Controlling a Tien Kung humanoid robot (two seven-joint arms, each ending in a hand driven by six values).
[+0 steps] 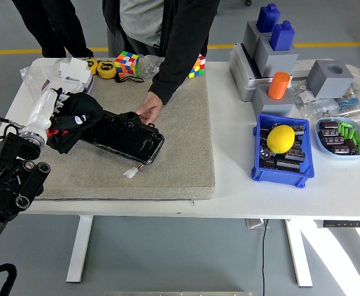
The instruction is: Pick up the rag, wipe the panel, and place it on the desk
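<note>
Even, bright overhead light fills the scene, and focus is sharp from edge to edge. The glossy black panel (123,136) carries pale streaks of glare along its top face. Shadows are soft and short on the white worktop (328,191). Sunlight falls in hard bright patches on the floor at lower right.

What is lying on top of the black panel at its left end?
The left hand presses the black rag onto the left end of the black panel. A person's hand holds its far edge. The panel surface under the rag is covered and cannot be seen.
</note>
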